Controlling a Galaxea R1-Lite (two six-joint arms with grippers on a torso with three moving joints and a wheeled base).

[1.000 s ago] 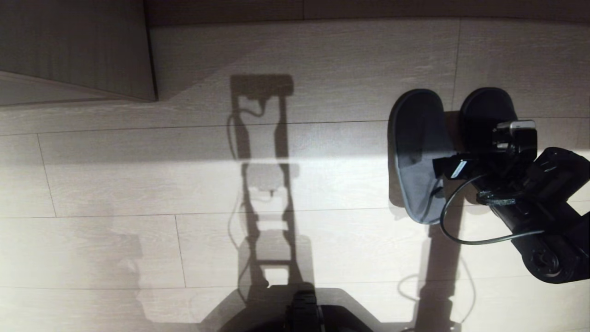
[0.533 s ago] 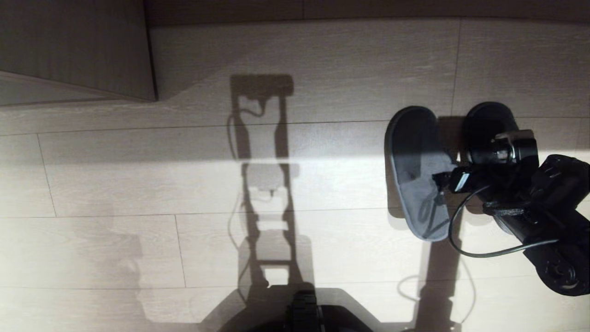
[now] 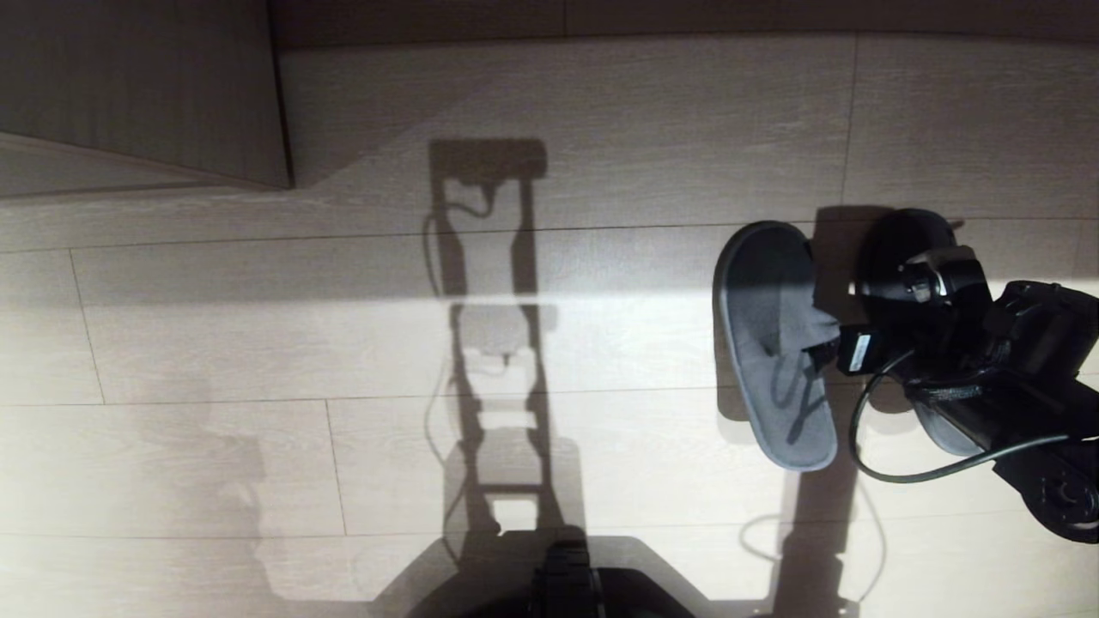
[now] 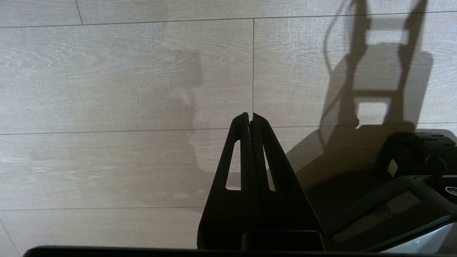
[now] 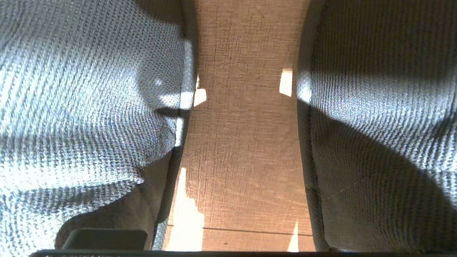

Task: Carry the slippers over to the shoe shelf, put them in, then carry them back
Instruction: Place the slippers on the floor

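The two grey-blue slippers are held up off the pale wood floor at the right of the head view, side by side with a strip of bare floor between them. The left one [image 3: 768, 343] is in full view. My right arm covers most of the right one [image 3: 901, 236]. My right gripper [image 3: 893, 352] hangs low over the gap, open. In the right wrist view the woven straps [image 5: 82, 107] [image 5: 378, 125] flank bare floor [image 5: 246, 142], and one finger [image 5: 103, 237] sits beside the left strap. The left gripper [image 4: 250, 116] is shut, parked above the floor. I cannot tell if the shoe shelf is in view.
A wood-grain furniture panel [image 3: 137, 86] with a pale base strip stands at the far left. A darker strip [image 3: 687, 17] runs along the far edge. My base [image 3: 567, 584] shows at the near edge. A black cable [image 3: 927, 472] loops from my right arm.
The slippers have come nearer to me. The gap between them has widened as my right gripper opened, and my right arm has drawn back with them.
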